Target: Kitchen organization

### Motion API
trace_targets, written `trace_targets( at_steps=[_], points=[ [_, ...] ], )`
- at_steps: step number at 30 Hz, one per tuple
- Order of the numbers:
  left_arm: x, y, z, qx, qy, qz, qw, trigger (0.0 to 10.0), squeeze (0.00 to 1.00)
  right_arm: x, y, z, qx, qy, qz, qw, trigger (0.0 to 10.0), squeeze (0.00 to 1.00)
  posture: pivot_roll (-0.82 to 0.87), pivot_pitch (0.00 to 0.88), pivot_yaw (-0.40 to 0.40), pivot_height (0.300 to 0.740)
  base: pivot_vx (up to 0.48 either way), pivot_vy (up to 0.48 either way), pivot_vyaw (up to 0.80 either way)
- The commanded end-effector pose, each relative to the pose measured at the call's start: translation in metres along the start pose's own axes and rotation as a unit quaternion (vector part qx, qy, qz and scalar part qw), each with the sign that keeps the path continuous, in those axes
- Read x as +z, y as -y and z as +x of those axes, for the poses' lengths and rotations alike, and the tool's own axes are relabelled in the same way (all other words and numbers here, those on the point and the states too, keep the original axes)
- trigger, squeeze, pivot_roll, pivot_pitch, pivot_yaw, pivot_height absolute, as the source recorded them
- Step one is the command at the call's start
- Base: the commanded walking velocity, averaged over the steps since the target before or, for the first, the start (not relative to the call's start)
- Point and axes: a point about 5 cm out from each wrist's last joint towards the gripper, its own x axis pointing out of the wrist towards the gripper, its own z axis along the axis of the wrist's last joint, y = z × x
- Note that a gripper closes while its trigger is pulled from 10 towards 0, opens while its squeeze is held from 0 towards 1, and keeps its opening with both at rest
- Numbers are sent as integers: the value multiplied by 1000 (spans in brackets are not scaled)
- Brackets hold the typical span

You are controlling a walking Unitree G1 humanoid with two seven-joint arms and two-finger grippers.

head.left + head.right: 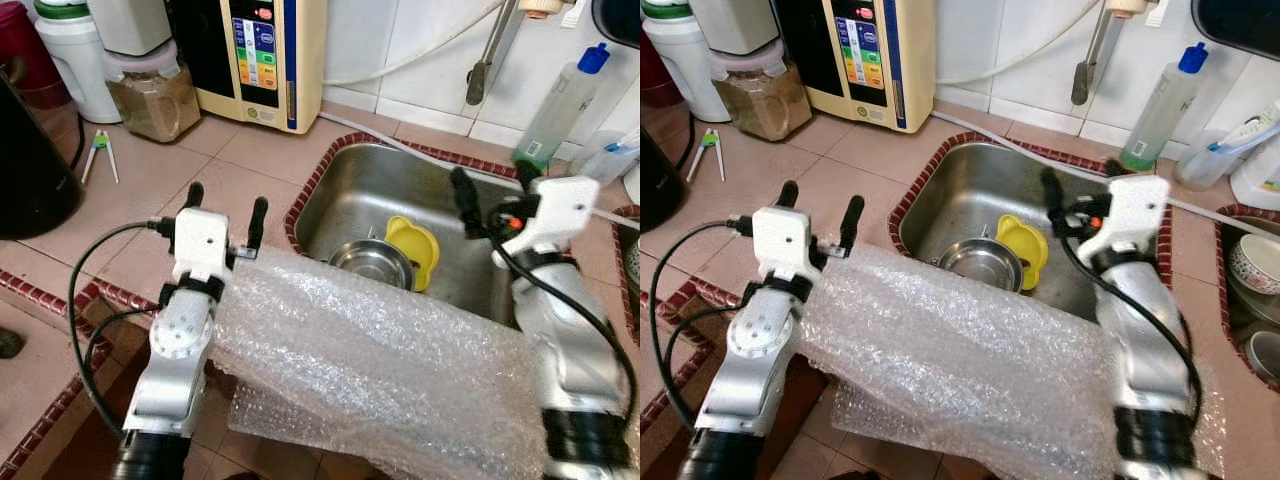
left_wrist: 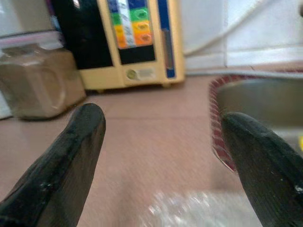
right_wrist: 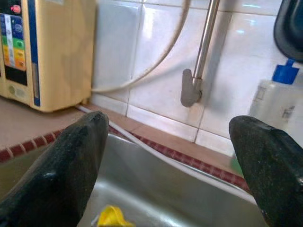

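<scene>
Hovering with both arms forward, my left end effector (image 1: 224,212) is spread wide over the counter (image 1: 150,170), my right end effector (image 1: 490,195) likewise above the sink (image 1: 345,175), neither holding anything. Bubble wrap (image 1: 370,350) drapes over the counter edge beneath my forearms; I judge it could slide into the sink onto the steel bowl (image 1: 372,262).

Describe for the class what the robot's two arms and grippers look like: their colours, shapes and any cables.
Both arms are silver-grey, rounded metal segments with black joint bands, each ending in a white boxy wrist block. The left gripper and the right gripper each have two long, black, tapered fingers with a matte, slightly textured surface. Black cables loop loosely from each wrist block down along the arm. The right wrist block shows a small orange-red mark.
</scene>
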Motion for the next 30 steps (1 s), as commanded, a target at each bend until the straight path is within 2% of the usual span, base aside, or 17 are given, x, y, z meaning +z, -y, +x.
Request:
trace_targets(
  at_steps=[1, 4, 6, 9, 13, 18, 23, 27, 30],
  points=[
    [2, 7, -6, -27, -13, 27, 999, 10000, 0, 5, 0, -7, 4, -5, -3, 1000, 10000, 0, -26, 111, -20, 740, 0, 0, 0],
    [1, 11, -12, -45, -21, 41, 998, 10000, 0, 4, -1, -13, 0, -21, -2, 1000, 10000, 0, -22, 106, -20, 740, 0, 0, 0],
    [1, 15, -15, -78, -29, 24, 996, 10000, 0, -2, -2, -20, -6, -45, 1, 999, 10000, 0, -9, 98, -28, 740, 0, 0, 0],
    [2, 13, -13, -83, -34, 2, 996, 10000, 0, -8, -4, -25, -24, -62, 15, 998, 10000, 0, 7, 91, -37, 740, 0, 0, -440],
    [5, 5, -11, -78, -36, 1, 996, 10000, 0, -11, -9, -28, -46, -68, 30, 996, 10000, 0, 7, 86, -30, 740, 0, 0, -800],
    [4, -5, -14, -23, -50, 0, 998, 10000, 0, -7, -17, -32, -50, -66, 28, 996, 10000, 0, -26, 86, -1, 740, 0, 0, -800],
    [7, -1, -17, -43, -49, -16, 998, 10000, 0, -8, -22, -40, -61, -70, 43, 995, 10000, 0, -38, 80, -2, 740, 0, 0, -750],
    [-2, -4, -21, -29, -82, -11, 996, 10000, 0, -10, -28, -47, -76, -74, 57, 993, 10000, 0, -42, 58, -3, 740, 0, 0, 0],
    [-1, -3, -21, -39, -76, -26, 996, 10000, 0, -8, -29, -44, -78, -69, 59, 993, 10000, 0, -38, 53, -3, 740, 0, 0, 0]
  ],
)
